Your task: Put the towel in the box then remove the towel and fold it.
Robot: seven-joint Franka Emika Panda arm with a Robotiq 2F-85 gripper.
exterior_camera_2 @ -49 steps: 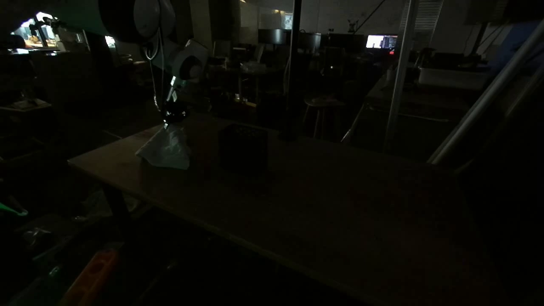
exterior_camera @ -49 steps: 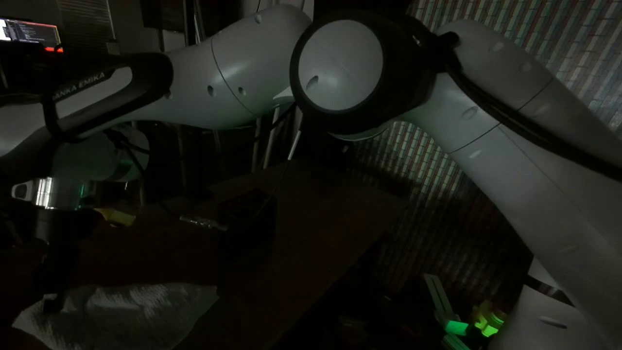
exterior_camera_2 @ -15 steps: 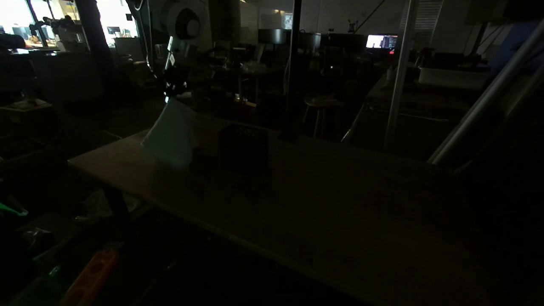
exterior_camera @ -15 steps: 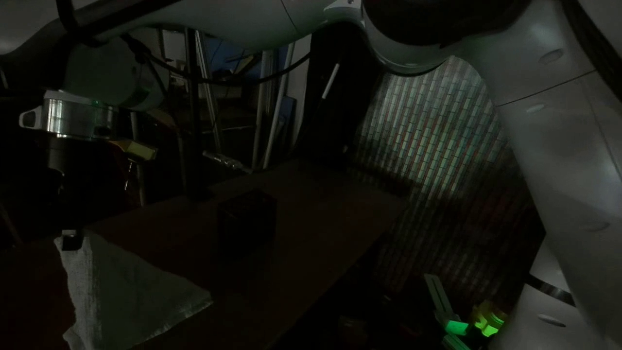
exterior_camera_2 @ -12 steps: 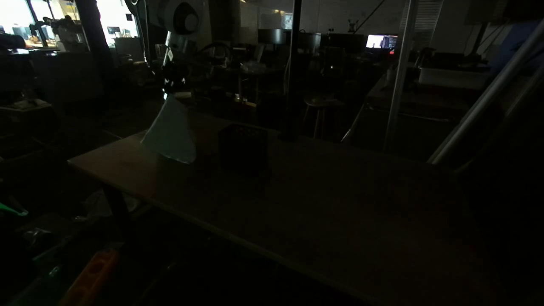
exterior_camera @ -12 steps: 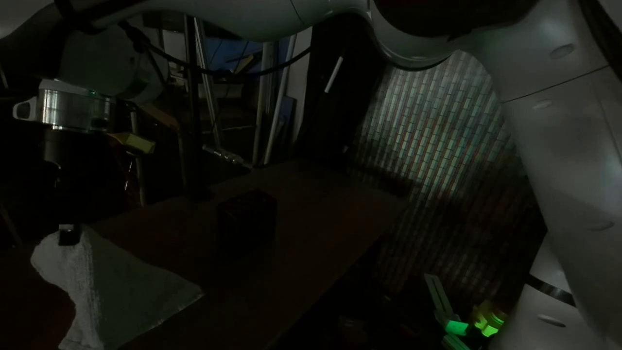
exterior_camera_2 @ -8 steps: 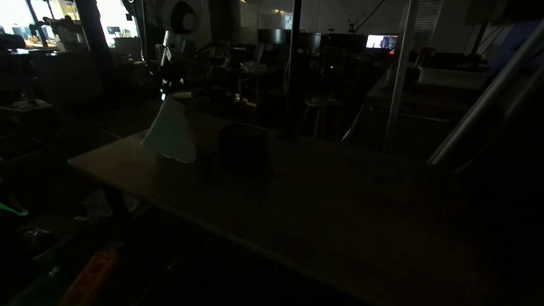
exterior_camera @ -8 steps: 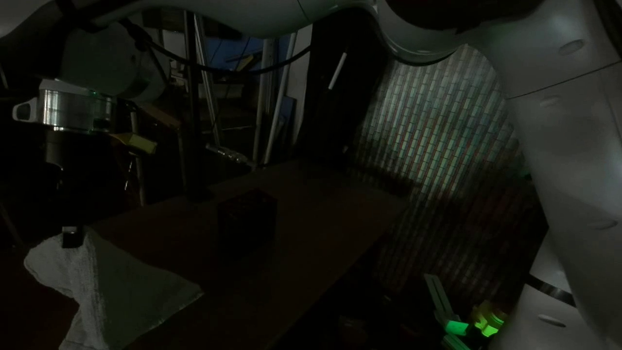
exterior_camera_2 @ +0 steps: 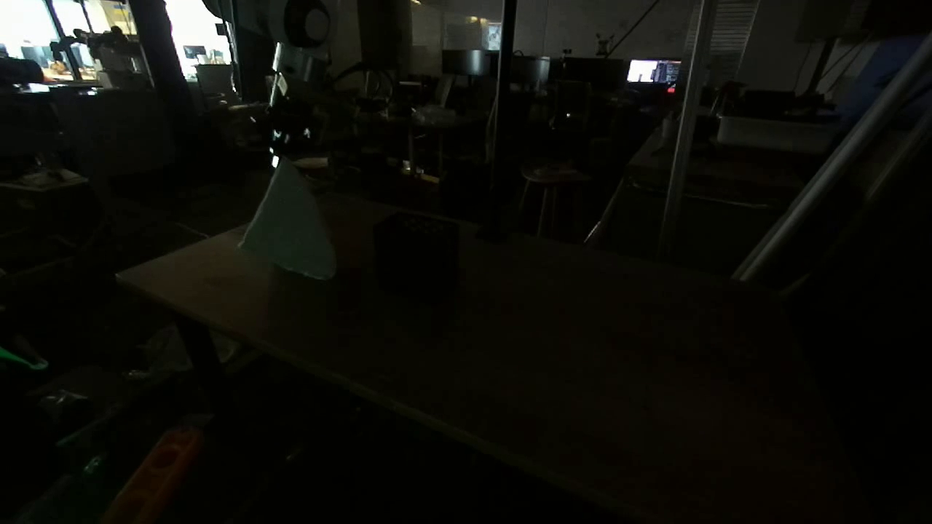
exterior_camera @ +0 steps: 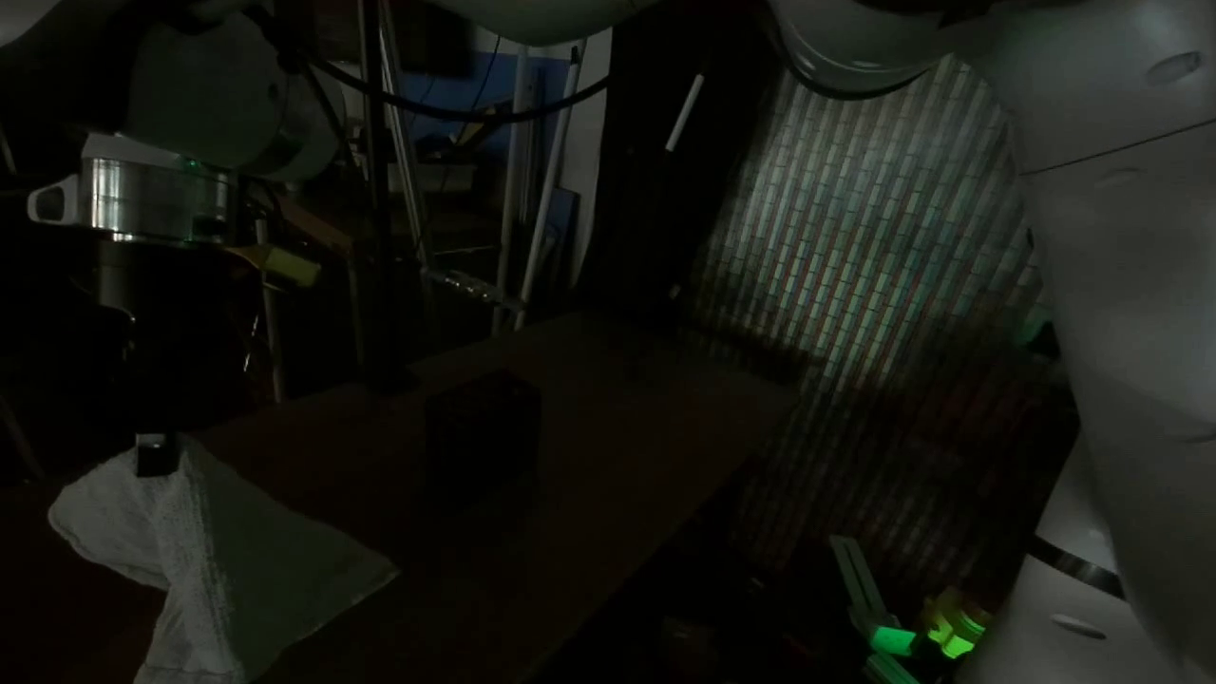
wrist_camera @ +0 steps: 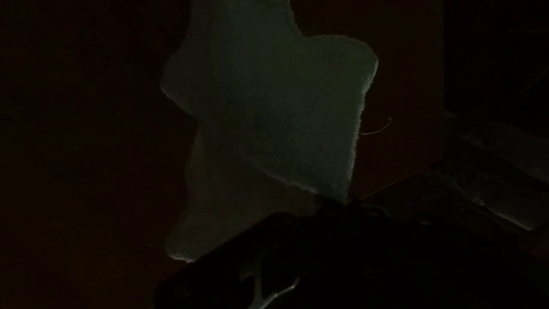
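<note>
- See a broad, flat, brown tabletop (exterior_camera_2: pixel 524 342) under the work in both exterior views, largely lost in the dark.
- Note a pale grey, smooth-shelled robot arm (exterior_camera: pixel 1130 285) arched above in an exterior view, without any maker's name legible on the parts in sight.
- Find the pale whitish-grey, soft cloth towel (exterior_camera: pixel 256 560) hanging in a tented peak over an end of the tabletop, with a flap drooping to the side. Hard to tell whether brushing the surface or just clear of it. Most likely in the first step, lifted for carrying and not yet put in; yet impossible to rule out a lift for folding, after removal.
- Pick out the small, nearly black, straight-sided, cube-like box (exterior_camera_2: pixel 416 258), near the towel but apart from it in both exterior views. Cannot see down inside. If for putting in, calls next for a sideways move to above the rim, high enough to spare the trailing hem from catching, then a slow lowering with loose corners gathered inward. If for folding, calls instead for laying the lower edge flat and drawing the pinched end across.
- Look to the black, narrow-tipped gripper (exterior_camera: pixel 160 456) at the peak: pressed together, pinching a gathered bit of towel. Should hold firm until above the destination.
- Spot a small yellow angular piece (exterior_camera: pixel 290 268) beside the arm's wrist, with no lettering readable on it.
- Make out only tiny marks, too small to read, on a far lit screen (exterior_camera_2: pixel 654 70). Find no other writing, brand or label legible.
</note>
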